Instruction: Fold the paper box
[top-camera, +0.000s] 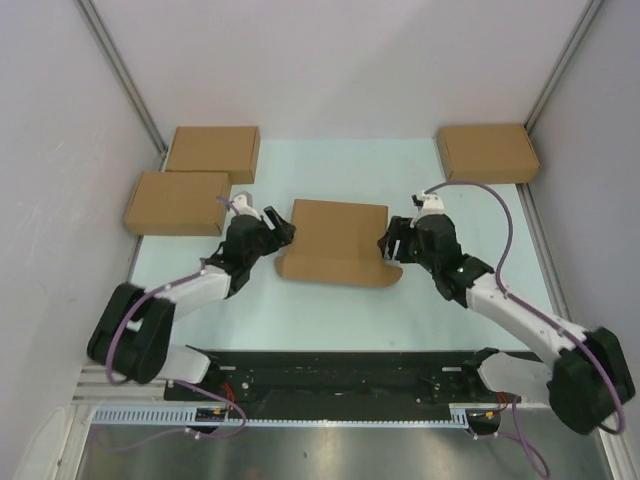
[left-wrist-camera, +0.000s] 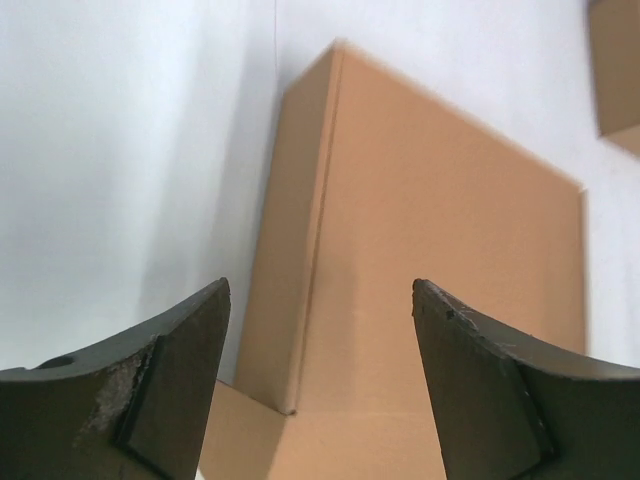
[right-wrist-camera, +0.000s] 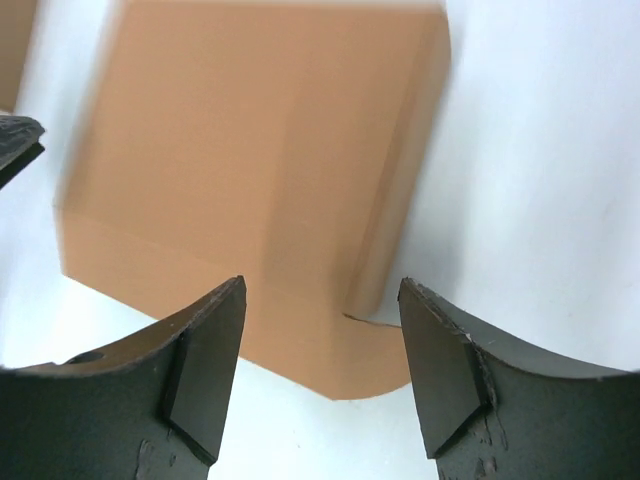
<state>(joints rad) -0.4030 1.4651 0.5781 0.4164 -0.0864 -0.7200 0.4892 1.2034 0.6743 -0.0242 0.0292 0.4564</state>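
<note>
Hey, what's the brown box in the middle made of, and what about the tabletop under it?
The paper box looks like plain brown cardboard, matte and unprinted. Its straight crease lines and folded-up side suggest corrugated board, though no cut edge shows clearly. The table looks like a smooth, pale green matte sheet, possibly laminate or plastic; the look leaves that open.

Setting: robotics lab cell. Evidence: plain white enclosure walls (top-camera: 60, 150), metal corner posts (top-camera: 122, 70), pale table (top-camera: 320, 320), black mounting rail (top-camera: 340, 375) with cabling.
</note>
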